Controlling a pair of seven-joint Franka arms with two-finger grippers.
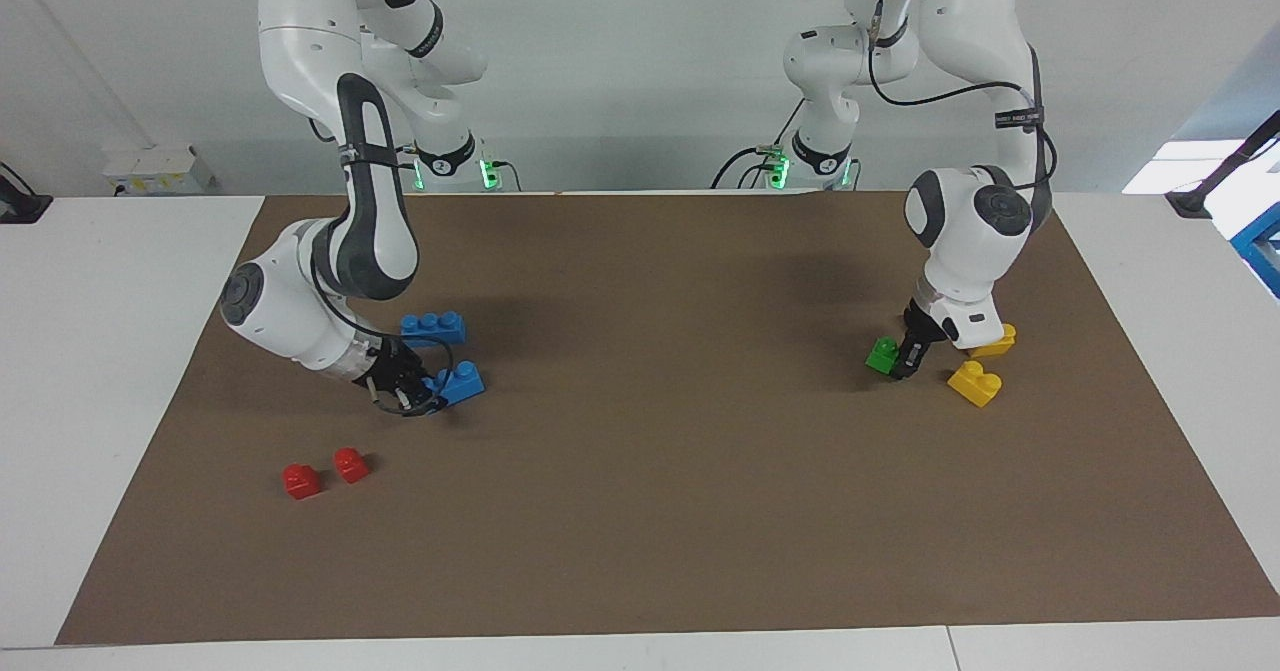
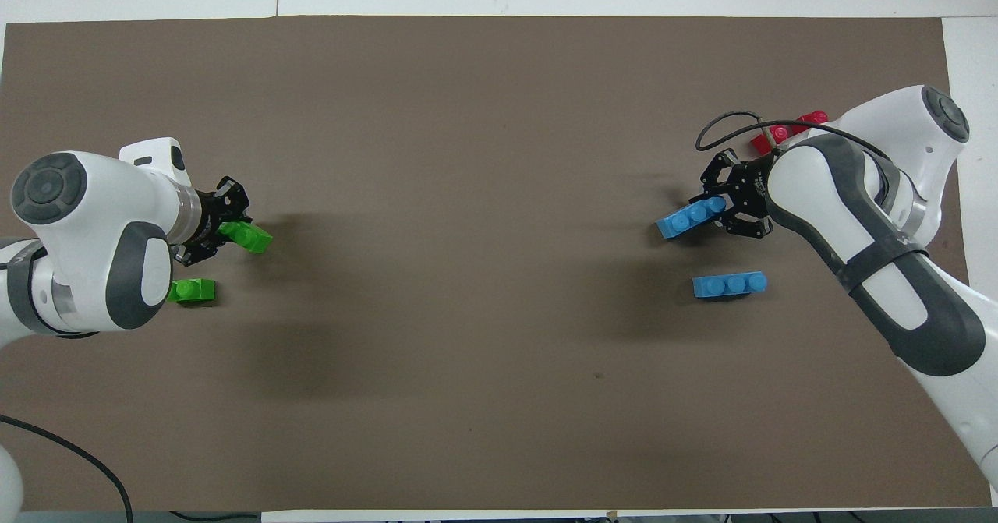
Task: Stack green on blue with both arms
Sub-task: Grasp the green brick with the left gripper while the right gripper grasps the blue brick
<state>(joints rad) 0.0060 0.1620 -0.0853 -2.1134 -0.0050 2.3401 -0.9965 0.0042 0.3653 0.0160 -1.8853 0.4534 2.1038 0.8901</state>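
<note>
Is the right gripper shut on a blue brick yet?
Yes. The right gripper is shut on one end of a blue brick, down at the mat.

A robotics lab: two white arms point(image 1: 330, 151) bolted at a paper-covered table point(image 1: 640, 511) against bare walls.

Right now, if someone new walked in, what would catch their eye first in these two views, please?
Both arms are down at the brown mat at once. At its own end, the left gripper is shut on a green brick, a second green brick nearer the robots. At the other end, the right gripper is shut on a blue brick, with a spare blue brick nearer the robots.
</note>
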